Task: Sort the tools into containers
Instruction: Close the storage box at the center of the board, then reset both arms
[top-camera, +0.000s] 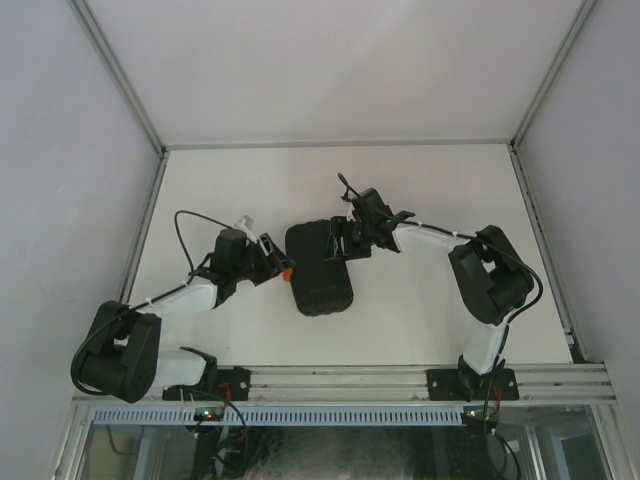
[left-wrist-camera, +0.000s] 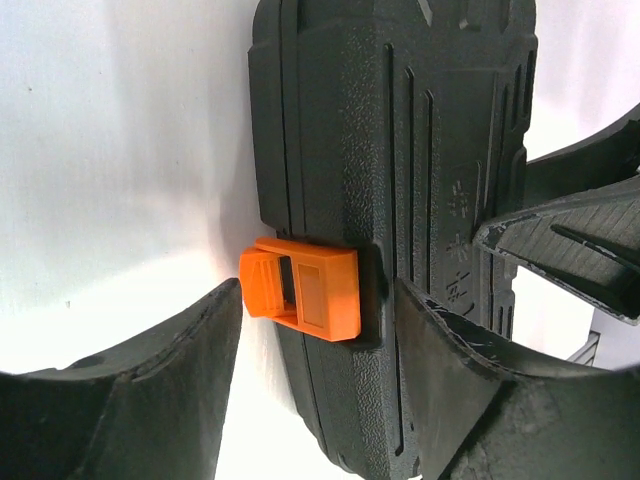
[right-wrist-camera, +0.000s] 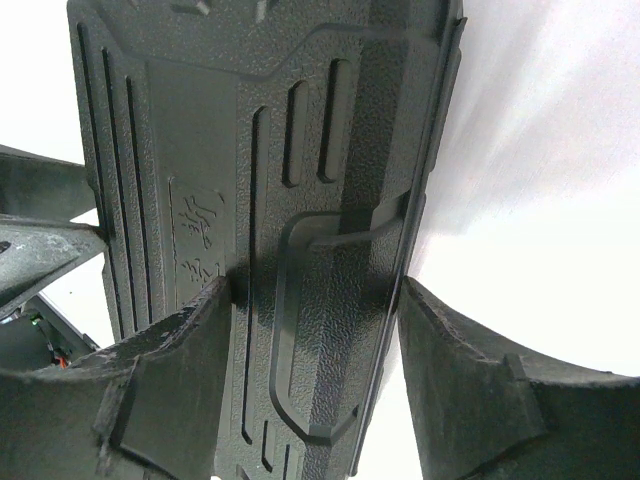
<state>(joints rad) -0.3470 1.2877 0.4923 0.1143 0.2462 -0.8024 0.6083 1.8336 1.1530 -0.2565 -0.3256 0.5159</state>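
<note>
The closed black tool case (top-camera: 320, 272) lies mid-desk (top-camera: 430, 190). The left pincer (top-camera: 272, 260) stands open astride the orange latch (left-wrist-camera: 300, 292). The right pincer (right-wrist-camera: 315, 288), closed on the case, grips the case's far-right edge. Without that grip, prying the latch could slide the case rightward.

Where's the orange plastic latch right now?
The orange plastic latch sits on the left side edge of the black plastic tool case, mid-table in the top view, between the fingers of the left gripper.

The case (top-camera: 320, 275) lies mid-table (top-camera: 450, 180) between the left arm (top-camera: 185, 298) and right arm (top-camera: 432, 238).
</note>
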